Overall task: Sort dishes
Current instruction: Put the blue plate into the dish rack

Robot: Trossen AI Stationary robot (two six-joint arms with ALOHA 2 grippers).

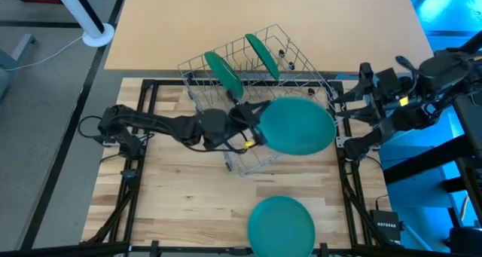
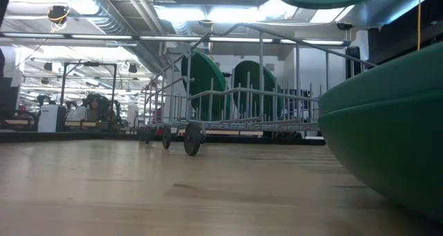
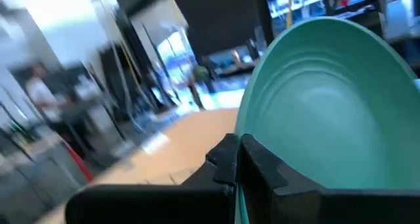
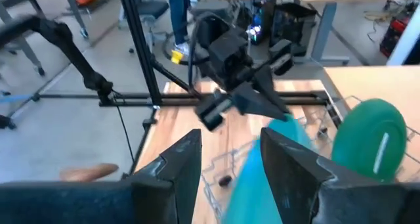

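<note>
A: The round, flat dark-green plastic plates: where are they?

B: Four show. Two racked plates [image 1: 223,74] stand on edge, tilted, side by side in the silver wire dish rack [image 1: 294,70]. The held plate [image 1: 297,126] hangs above the rack's near corner, pinched at its rim by the left gripper [image 1: 252,126]. The loose plate [image 1: 282,223] lies flat on the wooden worktop [image 1: 181,200] by its near edge.

A: How is the left gripper closed?

B: In the left wrist view its dark fingers [image 3: 259,165] are pressed onto the held plate's rim, and the plate rises from them.

A: And the right gripper [image 1: 360,110]?

B: It waits off the worktop's right edge, beside the black frame rail, fingers spread with nothing between them.

A: Open room?

B: The held plate overlaps the rack's wires from above; it and the loose plate are well apart. Bare planks lie left of the loose plate.

A: The surroundings?

B: Light wood planks, a tan tabletop [image 1: 226,23] behind the rack, and a lit workshop beyond.
</note>
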